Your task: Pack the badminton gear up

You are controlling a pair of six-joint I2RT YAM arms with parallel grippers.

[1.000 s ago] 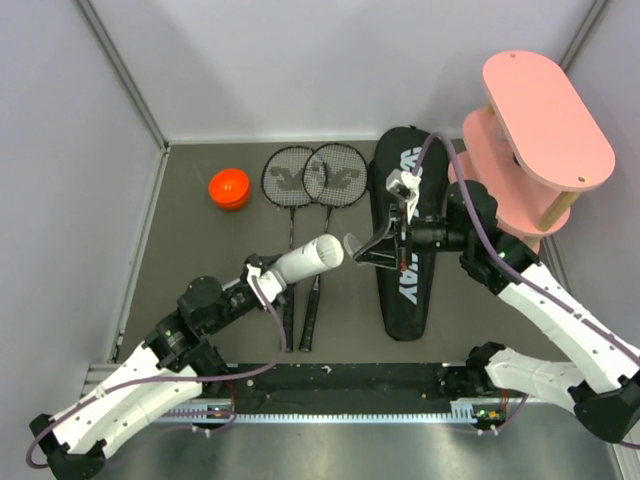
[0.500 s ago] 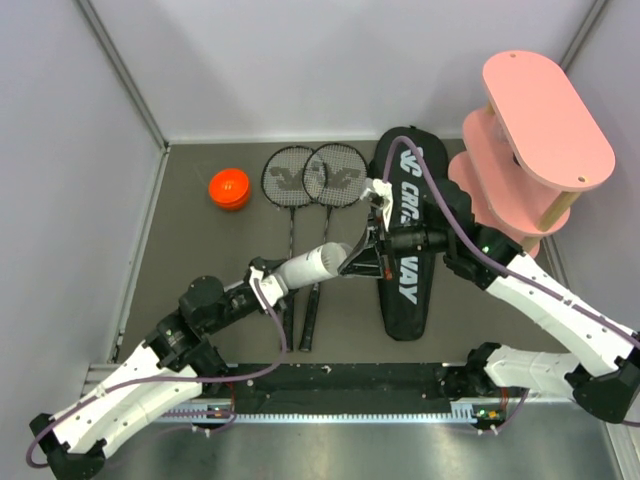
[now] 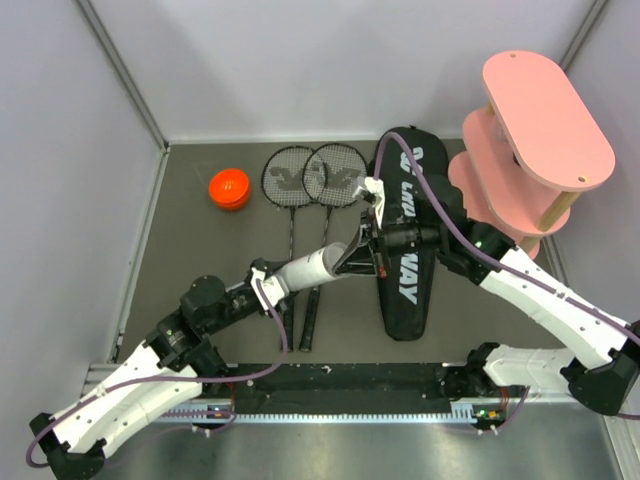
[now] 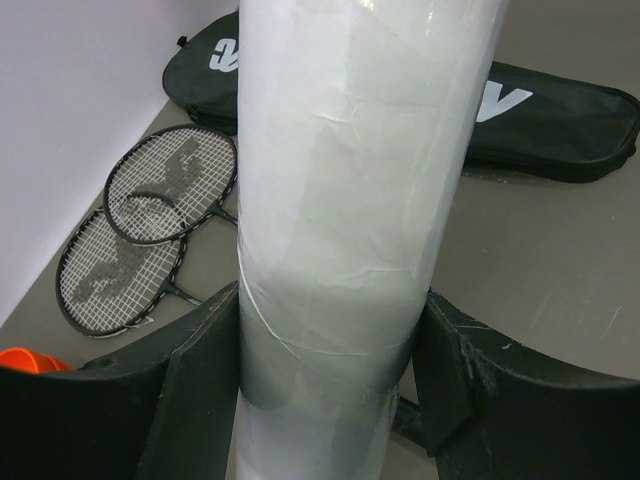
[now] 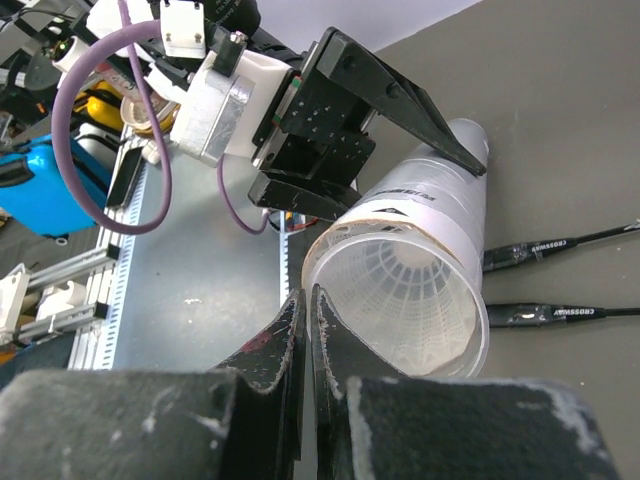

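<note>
right gripper (image 3: 347, 257) has slid left from over the bag (image 3: 405, 290) to the open mouth of the tube (image 3: 310, 266).
its jaws are pressed shut; left gripper (image 3: 270, 278) clamps the tube above the handles of the rackets (image 3: 305, 177), axis running lower-left to upper-right, mouth toward the bag, shuttlecock (image 5: 415, 290) inside. orange bowls lie well apart at left, shelf (image 3: 545, 115) far right.

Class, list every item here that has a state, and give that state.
tube, uncapped, mouth open, held by the left gripper
orange bowls, stacked, lying apart from the tube
shuttlecock, inside the tube
bag, lying flat, zip unclear
rackets, lying flat outside the bag
right gripper, shut, tips at the tube's mouth
</note>
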